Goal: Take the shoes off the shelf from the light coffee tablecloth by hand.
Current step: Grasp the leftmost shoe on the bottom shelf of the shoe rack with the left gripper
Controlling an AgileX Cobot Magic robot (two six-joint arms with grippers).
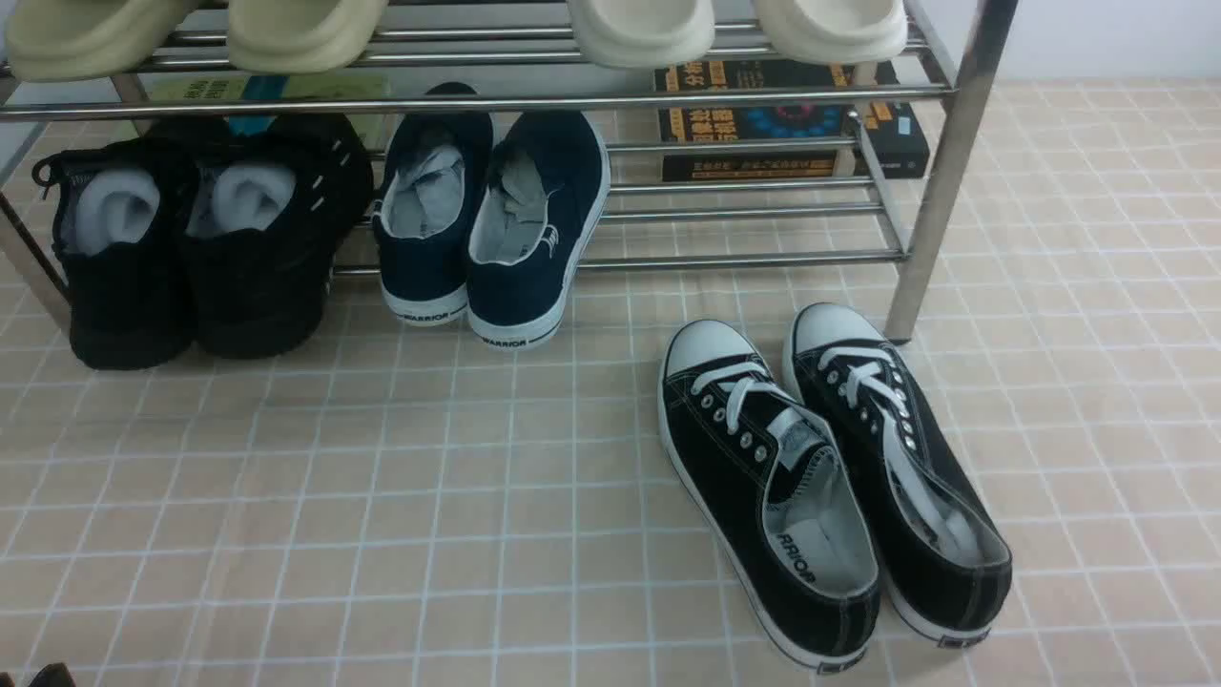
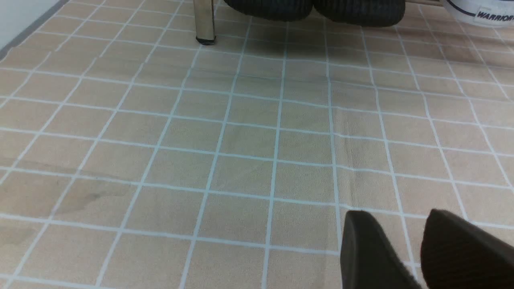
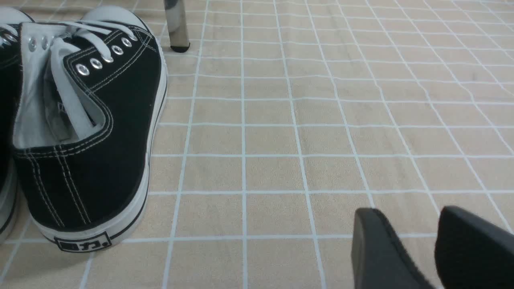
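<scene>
You'll see the shoes (image 1: 200, 239) at the front view's upper left, heels out on the lower tier of the shelf (image 1: 944, 172), above the light coffee tablecloth (image 1: 382, 534), while the left gripper (image 2: 395, 218) and right gripper (image 3: 405, 216) hover with fingers spread, empty.

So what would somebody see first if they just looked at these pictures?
Probably the black lace-up shoes with white toe caps, sitting side by side on the checked tablecloth, out in front of the silver shelf near its right post. Next, the all-black sneakers at the shelf's low tier on the left, with navy slip-ons right beside them, and pale slippers lined up on the top bars.
</scene>
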